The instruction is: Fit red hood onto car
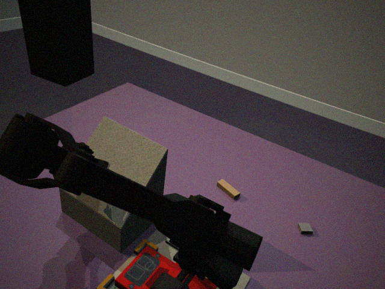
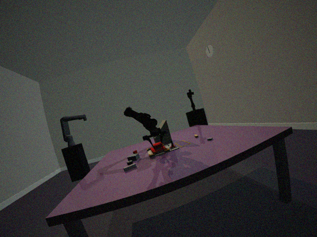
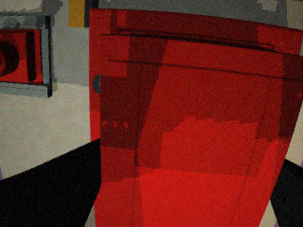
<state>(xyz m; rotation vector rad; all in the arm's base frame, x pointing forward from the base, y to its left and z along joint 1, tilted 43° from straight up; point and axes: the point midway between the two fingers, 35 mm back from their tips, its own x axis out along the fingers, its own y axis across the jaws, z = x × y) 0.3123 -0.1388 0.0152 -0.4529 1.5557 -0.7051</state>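
Note:
My gripper [image 2: 156, 144] [image 3: 188, 157] is shut on the red hood [image 2: 158, 146] [image 3: 204, 142], one black finger on each side of it. The hood is low over the chassis, roof up, and looks roughly lined up with it. The red chassis [image 1: 169, 264] [image 3: 95, 47] sits in the pale jig [image 1: 243, 281] [image 3: 71, 113]; its end with a dark outlined panel shows in the top view. The hood and the arm hide the engine block and the pegs. I cannot tell whether the pegs are in the holes or whether the hood lies flat.
A tall beige block with a sloped top [image 1: 124, 149] [image 2: 167, 133] stands close beside the jig. A framed red part [image 3: 24, 57] is near the hood. A wooden bar [image 1: 228, 189] [image 2: 196, 135] and a small grey block [image 1: 305, 228] [image 2: 210, 139] lie farther off. Several small pieces lie across the jig.

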